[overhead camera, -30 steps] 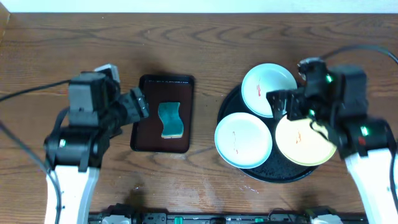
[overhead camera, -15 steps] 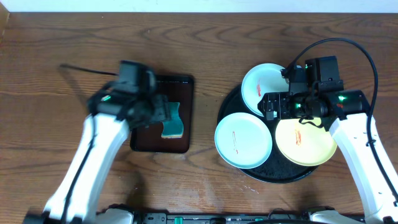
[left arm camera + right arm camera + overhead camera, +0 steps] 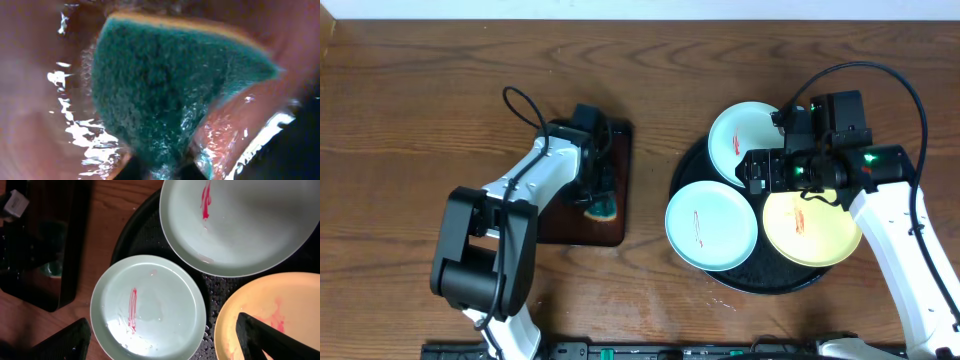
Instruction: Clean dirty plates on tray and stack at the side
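On the counter (image 3: 420,80), right side, the black tray (image 3: 760,278) with all three plates, each streaked red: one mint plate (image 3: 740,135) at the far edge, another mint plate (image 3: 710,225) out over the left rim, the yellow plate (image 3: 815,235) on the right; above them, the right gripper (image 3: 162,330), fingers spread wide, holding nothing; further left, the left gripper (image 3: 592,188) down in the brown tray (image 3: 558,225), right against the green sponge (image 3: 165,85), closing on it.
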Controlling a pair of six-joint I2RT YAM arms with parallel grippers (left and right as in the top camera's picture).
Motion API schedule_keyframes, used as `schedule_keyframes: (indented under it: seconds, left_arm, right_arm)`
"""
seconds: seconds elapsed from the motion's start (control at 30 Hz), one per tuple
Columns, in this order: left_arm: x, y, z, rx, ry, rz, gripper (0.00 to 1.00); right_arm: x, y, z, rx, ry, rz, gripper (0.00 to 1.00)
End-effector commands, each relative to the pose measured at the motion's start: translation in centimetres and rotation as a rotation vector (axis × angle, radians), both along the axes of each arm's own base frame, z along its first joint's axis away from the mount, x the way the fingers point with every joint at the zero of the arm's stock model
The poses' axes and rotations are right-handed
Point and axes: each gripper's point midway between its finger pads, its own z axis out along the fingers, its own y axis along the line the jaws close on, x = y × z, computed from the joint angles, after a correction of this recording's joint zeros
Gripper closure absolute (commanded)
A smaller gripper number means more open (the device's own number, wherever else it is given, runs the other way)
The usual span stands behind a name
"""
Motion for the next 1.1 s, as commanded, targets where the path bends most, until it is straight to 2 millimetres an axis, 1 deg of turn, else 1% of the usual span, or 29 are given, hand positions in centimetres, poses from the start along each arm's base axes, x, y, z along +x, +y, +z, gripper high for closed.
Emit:
schedule_keyframes:
  seconds: [0.0,0.07,0.17,0.2,0.23,0.27,0.3,0.37,0.4,0.47,0.53,0.6,0.83,0.87,0.93,1.0,1.07]
  left_arm:
    - [-1.0,0.8,-1.9,0.039,0.062,0.010,0.93]
    - [-0.7,1.2,-1.1,0.051,0.046,0.017,0.93]
    - [0.1,1.6,0.9,0.042,0.011,0.034,0.92]
    - [0.3,1.7,1.7,0.038,-0.003,0.038,0.90]
    - [0.6,1.8,2.5,0.034,-0.022,0.042,0.83]
    - [0.9,1.8,3.3,0.029,-0.045,0.041,0.73]
    - [1.1,1.9,4.0,0.027,-0.070,0.036,0.69]
    - [1.7,2.1,5.3,0.031,-0.124,0.025,0.63]
    - [1.9,2.0,5.7,0.028,-0.144,0.014,0.61]
    - [2.3,1.8,5.9,0.025,-0.167,-0.014,0.58]
    - [2.6,1.5,5.3,0.025,-0.183,-0.051,0.58]
    - [2.8,1.7,4.3,0.049,-0.187,-0.066,0.57]
    - [2.6,2.1,-0.9,0.099,-0.091,-0.072,0.57]
    - [2.7,2.1,-1.5,0.100,-0.085,-0.072,0.66]
    - [2.8,2.1,-2.2,0.101,-0.079,-0.073,0.92]
    - [3.0,2.0,-2.1,0.100,-0.084,-0.073,0.93]
    - [3.3,1.9,-1.3,0.097,-0.097,-0.072,0.93]
  right_arm:
    - [0.1,0.6,0.6,0.012,-0.018,0.028,0.09]
    - [0.1,0.6,0.6,0.011,-0.018,0.028,0.09]
    - [0.1,0.6,0.6,0.011,-0.017,0.028,0.10]
    - [0.1,0.6,0.6,0.011,-0.017,0.028,0.10]
    - [0.0,0.6,0.6,0.011,-0.016,0.028,0.10]
    - [0.0,0.6,0.6,0.011,-0.014,0.028,0.10]
    - [0.0,0.6,0.6,0.011,-0.012,0.027,0.10]
    - [-0.3,0.5,0.5,0.014,0.005,0.015,0.04]
    - [-0.4,0.5,0.4,0.018,0.016,0.001,0.03]
    - [-0.6,0.5,0.3,0.025,0.035,-0.020,0.03]
    - [-0.8,0.4,0.0,0.024,0.046,-0.021,0.03]
    - [-1.0,0.4,-0.3,0.022,0.055,-0.021,0.03]
    - [-2.3,0.2,-1.0,0.008,0.106,-0.009,0.05]
    - [-2.4,0.2,-1.1,0.006,0.112,-0.007,0.05]
    - [-2.7,0.2,-1.2,0.004,0.126,-0.008,0.05]
    - [-3.1,0.1,-1.3,0.001,0.145,-0.008,0.08]
    - [-3.5,0.0,-1.6,-0.002,0.159,-0.008,0.15]
